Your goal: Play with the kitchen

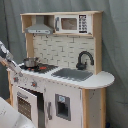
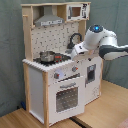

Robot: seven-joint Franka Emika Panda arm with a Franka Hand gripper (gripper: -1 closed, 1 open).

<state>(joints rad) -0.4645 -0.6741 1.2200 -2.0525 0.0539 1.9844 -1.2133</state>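
Left to right in the first exterior view: at the left edge, a slim white-and-grey piece of the arm [image 1: 6,56], slanting down toward the counter's corner. Next, the kitchen [image 1: 65,95], upright against a grey curtain [image 1: 116,45], filling the middle of the frame. On its black hob, a small metal pot [image 1: 30,62]; above that, a grey hood [image 1: 39,29]; to the right, a toy microwave [image 1: 72,23] under the top shelf. Further right, a grey sink [image 1: 74,74] sunk in the white counter, with a black faucet [image 1: 84,59] arching behind it. Below, an oven door [image 1: 25,104] at the left and a white cupboard door [image 1: 62,106] beside it.

In the second exterior view, same order: kitchen standing on a light wooden floor [image 2: 30,120], seen from its hob end, pot on the hob, oven door with its window facing the camera, knobs [image 2: 58,75] in a row just above. Tile-patterned back [image 2: 55,37] rising behind the hob. To the right, arm coming in from the second exterior view's right edge, dark forearm level, white rounded wrist with a blue light on top, bent downward over the counter near the faucet. Gripper [image 2: 73,50] low over the counter just right of the hob; fingers apart or together: cannot tell.
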